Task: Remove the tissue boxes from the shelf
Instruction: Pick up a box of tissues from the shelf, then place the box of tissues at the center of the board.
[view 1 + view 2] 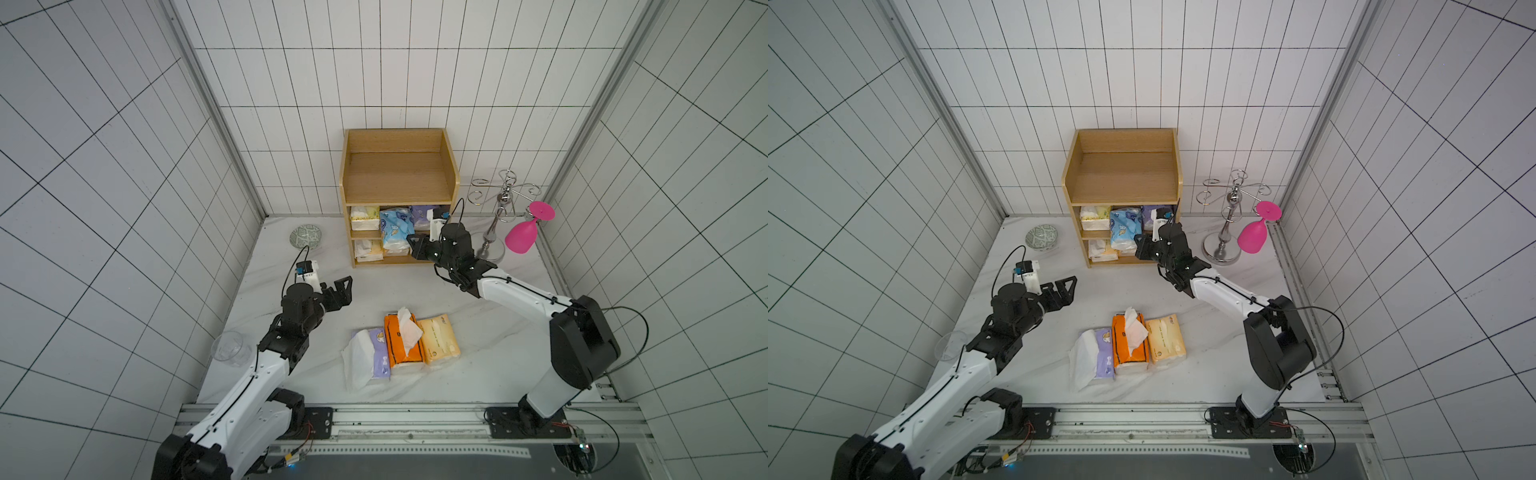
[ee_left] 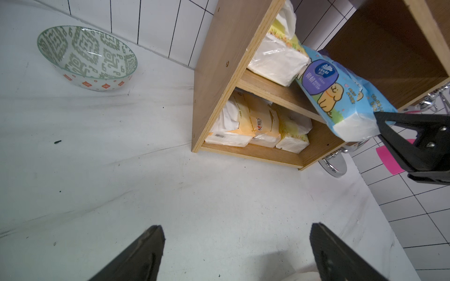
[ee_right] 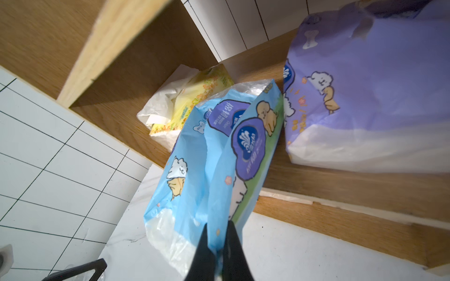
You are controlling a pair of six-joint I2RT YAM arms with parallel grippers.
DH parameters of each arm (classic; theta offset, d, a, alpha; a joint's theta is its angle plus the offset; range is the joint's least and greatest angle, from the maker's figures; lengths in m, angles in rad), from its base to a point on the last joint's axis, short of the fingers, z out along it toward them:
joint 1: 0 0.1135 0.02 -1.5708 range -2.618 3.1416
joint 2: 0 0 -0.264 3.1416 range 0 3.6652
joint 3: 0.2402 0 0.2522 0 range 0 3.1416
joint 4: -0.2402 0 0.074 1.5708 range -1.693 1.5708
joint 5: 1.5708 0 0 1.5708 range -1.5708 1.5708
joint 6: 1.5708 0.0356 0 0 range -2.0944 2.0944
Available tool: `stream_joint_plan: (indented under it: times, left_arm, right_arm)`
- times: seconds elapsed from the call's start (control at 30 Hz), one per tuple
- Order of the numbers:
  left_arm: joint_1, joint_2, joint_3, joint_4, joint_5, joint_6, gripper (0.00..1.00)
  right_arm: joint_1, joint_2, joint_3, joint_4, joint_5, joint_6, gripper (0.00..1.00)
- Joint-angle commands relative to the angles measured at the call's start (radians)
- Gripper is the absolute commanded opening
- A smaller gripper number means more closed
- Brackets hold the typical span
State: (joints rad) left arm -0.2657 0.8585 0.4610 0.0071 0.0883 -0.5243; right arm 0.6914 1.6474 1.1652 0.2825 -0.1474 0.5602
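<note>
Take the white table as the landing ground. Count three packs already out near its front edge, side by side: a purple pack, an orange pack and a peach pack.

Look next at the shelf against the back wall. Find its top tier bare. Find a pale yellow pack, the light blue pack and a purple neighbour on the middle tier, and bottom-tier packs below. Judge the job about a third done, with the light blue pack as the step in hand.

See that pack half out of the middle tier, tipped nose-down over the front edge. Cannot tell whether it touches the purple neighbour or only lies just beside it.

Read the right gripper as clamped together on a thin fold of wrapper at the pack's near end, not on its body. Read the left gripper as empty, jaws wide apart, hovering over bare table well short of the shelf.

Draw back towards the robot, straight along the tier, lifting slightly to clear the front edge. Go slowly: probably a weak hold, only slack plastic, likely to stretch or slip. Expect the soft brick to swing once free. Steer clear of the purple neighbour, the shelf's side panel, the metal stand and its pink glass. Lower onto open table beside the peach pack, and let go only once the pack rests flat.
</note>
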Motion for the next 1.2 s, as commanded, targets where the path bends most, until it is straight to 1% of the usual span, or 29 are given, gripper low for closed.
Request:
stream_joint_plan:
  times: [0.0, 0.33, 0.43, 0.63, 0.83, 0.87, 0.93, 1.07, 1.17]
  left_arm:
    - [-0.004, -0.049, 0.005, -0.032, 0.006, -0.040, 0.97]
    - [-0.027, -0.177, 0.004, -0.134, -0.025, -0.082, 0.96]
    - [-0.036, -0.205, 0.003, -0.154, -0.032, -0.096, 0.96]
    - [-0.050, -0.247, -0.001, -0.184, -0.043, -0.108, 0.96]
    - [-0.052, -0.284, 0.002, -0.230, -0.056, -0.102, 0.96]
    - [-0.052, -0.289, 0.001, -0.237, -0.060, -0.098, 0.96]
    - [-0.052, -0.298, 0.002, -0.247, -0.064, -0.092, 0.96]
    - [-0.052, -0.304, 0.001, -0.256, -0.070, -0.082, 0.96]
    - [-0.052, -0.302, 0.000, -0.256, -0.076, -0.076, 0.96]
  right_arm:
    - [0.034, -0.065, -0.059, -0.023, 0.011, -0.007, 0.00]
    - [0.111, -0.269, -0.267, -0.076, 0.111, 0.019, 0.00]
    - [0.152, -0.303, -0.311, -0.081, 0.131, 0.025, 0.00]
    - [0.226, -0.260, -0.328, -0.074, 0.162, 0.070, 0.00]
    - [0.267, -0.130, -0.299, -0.021, 0.155, 0.128, 0.00]
    - [0.269, -0.105, -0.291, -0.018, 0.155, 0.140, 0.02]
    - [0.275, -0.065, -0.276, -0.007, 0.151, 0.157, 0.11]
    - [0.287, -0.022, -0.246, 0.004, 0.117, 0.166, 0.41]
    - [0.292, -0.038, -0.228, -0.032, 0.111, 0.139, 0.56]
